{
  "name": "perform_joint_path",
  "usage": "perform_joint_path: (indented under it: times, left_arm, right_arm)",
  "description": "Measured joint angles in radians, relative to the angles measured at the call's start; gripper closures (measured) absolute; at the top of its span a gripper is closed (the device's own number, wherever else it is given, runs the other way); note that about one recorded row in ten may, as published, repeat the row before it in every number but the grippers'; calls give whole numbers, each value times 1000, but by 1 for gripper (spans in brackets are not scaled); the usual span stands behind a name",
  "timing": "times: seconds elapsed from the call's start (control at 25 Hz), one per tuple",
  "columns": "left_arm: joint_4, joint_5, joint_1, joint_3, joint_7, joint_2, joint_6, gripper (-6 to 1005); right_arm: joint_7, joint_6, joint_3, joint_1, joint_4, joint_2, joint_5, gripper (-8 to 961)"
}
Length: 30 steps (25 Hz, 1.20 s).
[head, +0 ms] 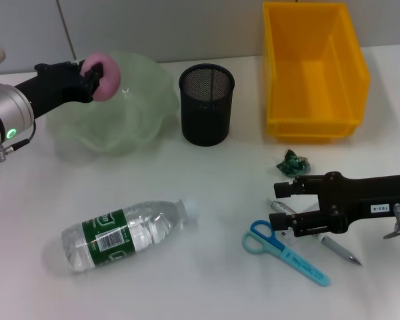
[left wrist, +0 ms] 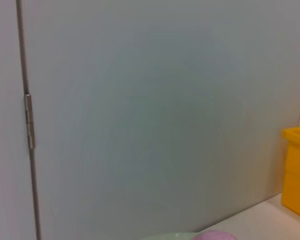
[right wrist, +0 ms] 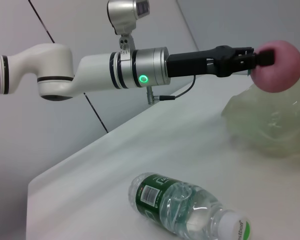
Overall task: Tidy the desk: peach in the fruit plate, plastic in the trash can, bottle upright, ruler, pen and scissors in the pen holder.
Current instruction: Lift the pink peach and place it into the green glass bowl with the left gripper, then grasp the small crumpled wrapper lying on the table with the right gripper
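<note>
My left gripper (head: 93, 75) is shut on the pink peach (head: 103, 73), holding it above the back left part of the pale green fruit plate (head: 123, 127). The right wrist view shows the same grip on the peach (right wrist: 279, 66). The bottle (head: 125, 233) lies on its side on the desk (head: 207, 193). My right gripper (head: 285, 205) stands open low over the silver pen (head: 338, 249), beside the blue scissors (head: 285, 252). A crumpled green plastic scrap (head: 293, 162) lies behind it. The black pen holder (head: 207, 103) and yellow trash can (head: 313, 67) stand at the back. No ruler shows.
A grey wall panel (left wrist: 150, 110) closes off the back of the desk. The pen holder stands close between the fruit plate and the trash can. The bottle (right wrist: 190, 210) lies well in front of the plate (right wrist: 270, 125).
</note>
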Motion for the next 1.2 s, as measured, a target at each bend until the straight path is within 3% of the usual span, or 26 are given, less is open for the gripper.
perform_joint_path:
  times: [0.28, 0.68, 0.8, 1.2]
  left_arm:
    - [-3, -1, -1, 0, -4, 0, -4, 805]
    - [-8, -4, -1, 0, -5, 0, 3, 447]
    - [-8, -4, -1, 0, -6, 0, 3, 235]
    - [-8, -7, -1, 0, -6, 0, 2, 230]
  right_arm:
    - [0, 1, 0, 0, -1, 0, 1, 139]
    - [0, 1, 0, 0, 1, 0, 1, 139]
    - [-1, 2, 0, 0, 1, 0, 1, 139]
    - [-2, 2, 0, 0, 2, 0, 0, 139]
